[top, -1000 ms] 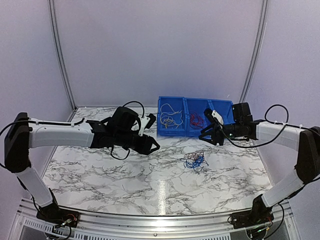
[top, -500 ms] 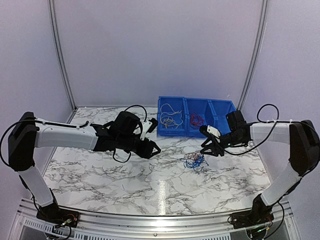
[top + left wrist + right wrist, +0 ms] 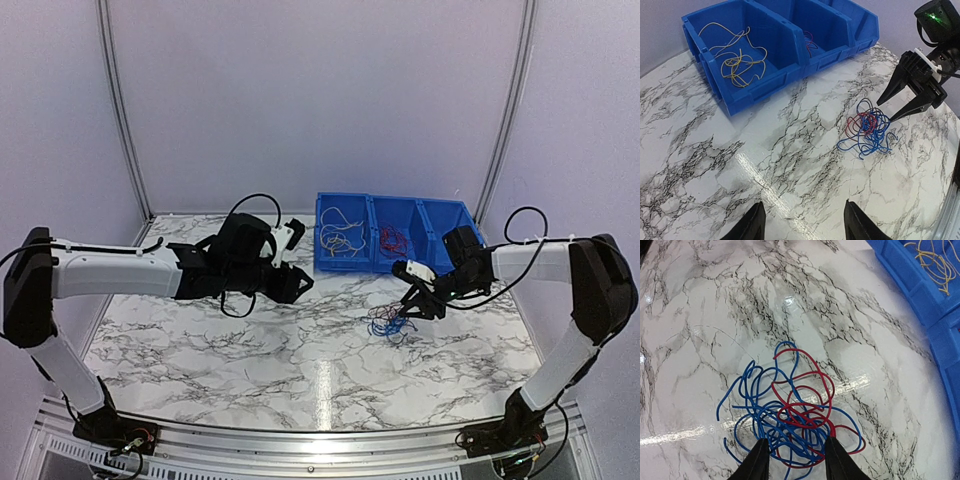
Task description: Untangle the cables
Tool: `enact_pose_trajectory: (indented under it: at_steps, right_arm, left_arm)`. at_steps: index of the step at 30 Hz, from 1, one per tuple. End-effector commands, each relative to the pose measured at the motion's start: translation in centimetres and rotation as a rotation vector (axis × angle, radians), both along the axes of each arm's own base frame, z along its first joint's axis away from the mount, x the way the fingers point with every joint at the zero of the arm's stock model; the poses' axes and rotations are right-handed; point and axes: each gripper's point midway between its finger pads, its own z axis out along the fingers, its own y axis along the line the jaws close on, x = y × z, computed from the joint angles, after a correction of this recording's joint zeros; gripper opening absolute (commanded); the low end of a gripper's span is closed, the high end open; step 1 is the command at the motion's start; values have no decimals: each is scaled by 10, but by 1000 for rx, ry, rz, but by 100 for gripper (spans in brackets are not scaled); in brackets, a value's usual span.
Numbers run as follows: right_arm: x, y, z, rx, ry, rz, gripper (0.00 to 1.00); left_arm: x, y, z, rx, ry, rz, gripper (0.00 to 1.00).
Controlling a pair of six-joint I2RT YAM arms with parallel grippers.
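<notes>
Your right gripper point(image 3: 796, 462) stands open, straddling the edge of the red-and-blue cable tangle point(image 3: 790, 410). Your left gripper point(image 3: 802, 227) hovers open and empty.

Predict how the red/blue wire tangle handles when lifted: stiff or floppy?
Probably floppy: the cables are thin strands in loose loops, so they should sag. Likely very light, tiny beside the blue bins. Red and blue loops interlock, so pulling one may drag the whole bunch.

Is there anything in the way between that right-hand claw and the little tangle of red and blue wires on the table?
Nothing visible does. The open right gripper is right at the edge of the tangle of wires, with only bare table around them.
</notes>
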Motion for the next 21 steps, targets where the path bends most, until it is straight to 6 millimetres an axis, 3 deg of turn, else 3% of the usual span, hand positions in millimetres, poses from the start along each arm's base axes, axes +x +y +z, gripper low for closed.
enact_pose_trajectory:
  at_steps: [1,6,10,14,16,21]
  right_arm:
    - [12,1,6,-29,-26,-18,39]
    - [12,-1,5,-38,-27,-24,42]
    - [10,0,-3,-56,16,-15,31]
    - [4,5,-7,-52,52,13,9]
    - [1,13,-1,-38,51,36,0]
    - [-20,47,35,37,-10,127,0]
  left_arm:
    - [6,11,14,-3,-49,43,55]
    - [8,16,12,19,-65,64,56]
    - [9,16,11,24,-65,68,56]
    - [10,17,9,33,-64,72,56]
    - [10,17,10,32,-66,74,56]
    - [12,19,7,45,-70,83,56]
